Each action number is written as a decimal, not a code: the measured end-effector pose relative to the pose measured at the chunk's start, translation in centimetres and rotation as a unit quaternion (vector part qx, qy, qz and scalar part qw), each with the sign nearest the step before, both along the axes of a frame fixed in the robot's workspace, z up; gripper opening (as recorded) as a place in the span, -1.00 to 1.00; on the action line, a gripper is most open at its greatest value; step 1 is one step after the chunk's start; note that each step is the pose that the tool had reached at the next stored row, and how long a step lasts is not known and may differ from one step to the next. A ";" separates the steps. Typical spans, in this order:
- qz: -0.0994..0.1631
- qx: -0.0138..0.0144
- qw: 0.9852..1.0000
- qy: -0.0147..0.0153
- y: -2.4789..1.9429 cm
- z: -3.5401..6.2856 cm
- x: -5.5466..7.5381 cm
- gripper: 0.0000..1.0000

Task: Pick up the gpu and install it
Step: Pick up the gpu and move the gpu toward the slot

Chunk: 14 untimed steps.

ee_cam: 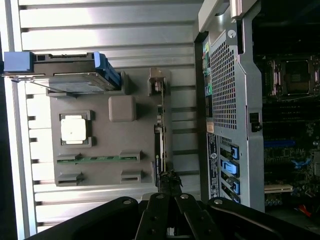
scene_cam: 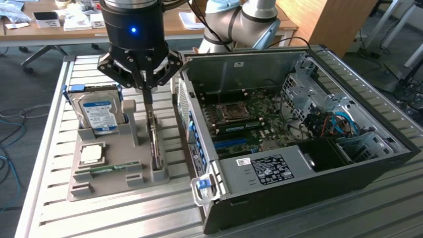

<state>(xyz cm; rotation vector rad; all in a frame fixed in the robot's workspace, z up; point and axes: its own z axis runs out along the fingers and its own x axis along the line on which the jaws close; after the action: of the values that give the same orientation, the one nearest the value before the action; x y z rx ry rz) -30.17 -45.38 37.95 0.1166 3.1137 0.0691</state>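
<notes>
Setting: a slatted metal table [scene_cam: 46, 198] carries a grey holder tray [scene_cam: 106, 186] and an open computer case [scene_cam: 370, 163].
Gpu: a thin dark card [scene_cam: 154, 141] stands on its long edge in the slot along the tray's side nearest the case. Its lower edge sits in that slot. From the wrist view it appears edge-on as a narrow dark strip [ee_cam: 160, 145].
Gripper: the gripper [scene_cam: 146, 85] is directly above the tray's card slot. Its fingers are pinched fully together on the gpu's upper edge, also seen from the wrist [ee_cam: 169, 180].
Hard drive: silver with a blue label [scene_cam: 99, 113], upright at one end of the tray, on the side away from the case.
Processor: a square silver chip [scene_cam: 91, 153] lies flat in a mid-tray recess.
Memory stick: narrow and green [scene_cam: 109, 168], on its long edge in the tray just beyond the processor from the hard drive.
Case: just beside the tray's card side, panel off, motherboard [scene_cam: 251, 124] exposed.
</notes>
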 end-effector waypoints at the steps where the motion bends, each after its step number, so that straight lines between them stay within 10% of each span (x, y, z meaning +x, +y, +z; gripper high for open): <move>1: 0.000 0.000 1.000 0.000 0.00 0.00 0.0 -0.79; 9: 0.000 0.000 1.000 0.000 0.00 0.00 0.0 -0.77; 14: 0.000 0.000 1.000 0.000 0.00 0.00 0.0 -0.29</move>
<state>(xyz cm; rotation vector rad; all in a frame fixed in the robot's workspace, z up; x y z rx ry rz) -30.17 -45.38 37.95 0.1166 3.1137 0.0691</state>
